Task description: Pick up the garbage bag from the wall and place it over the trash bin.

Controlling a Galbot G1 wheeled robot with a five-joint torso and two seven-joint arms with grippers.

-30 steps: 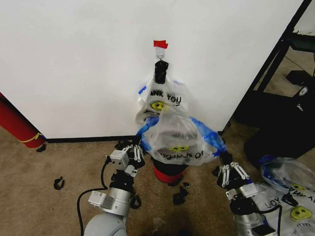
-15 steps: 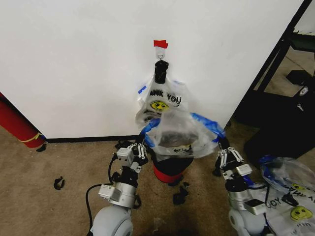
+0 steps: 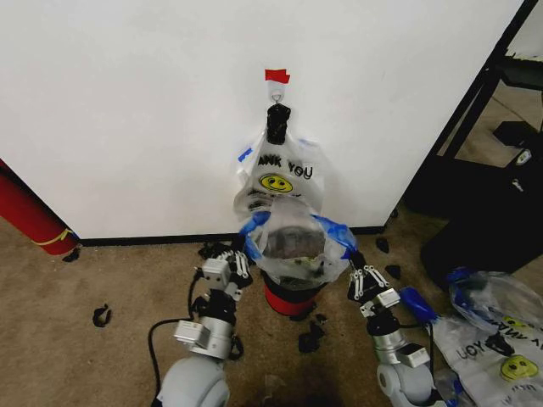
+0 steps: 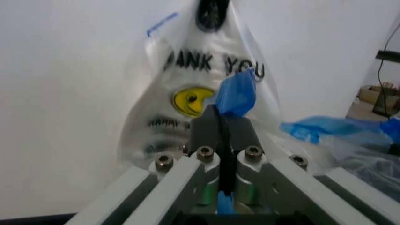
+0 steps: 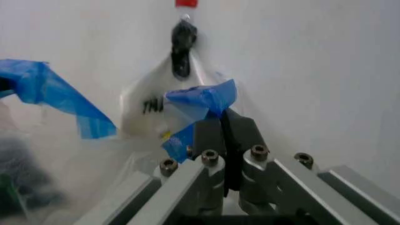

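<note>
The garbage bag (image 3: pixel 293 244), thin and see-through with blue tape at its handles, hangs open over the black mesh trash bin, whose red base (image 3: pixel 287 298) shows below it. My left gripper (image 3: pixel 241 253) is shut on the bag's left blue handle (image 4: pixel 236 93). On the other side, the right blue handle (image 5: pixel 203 101) is pinched in my right gripper (image 3: pixel 353 261). Both grippers sit low, one on each side of the bin. Behind them rises the white wall (image 3: pixel 127 110).
A bunch of like-printed bags (image 3: pixel 278 176) hangs by a black clip from a hook under red tape (image 3: pixel 276 76). A red roll (image 3: pixel 30 212) leans at the left. A black frame (image 3: pixel 484 93) stands right, more bags (image 3: pixel 501 339) and black scraps (image 3: pixel 309 337) lie on the carpet.
Both grippers have moved inward toward the bin, the right one farther. The bag's mouth has narrowed and now sits lower, around the bin's top.
</note>
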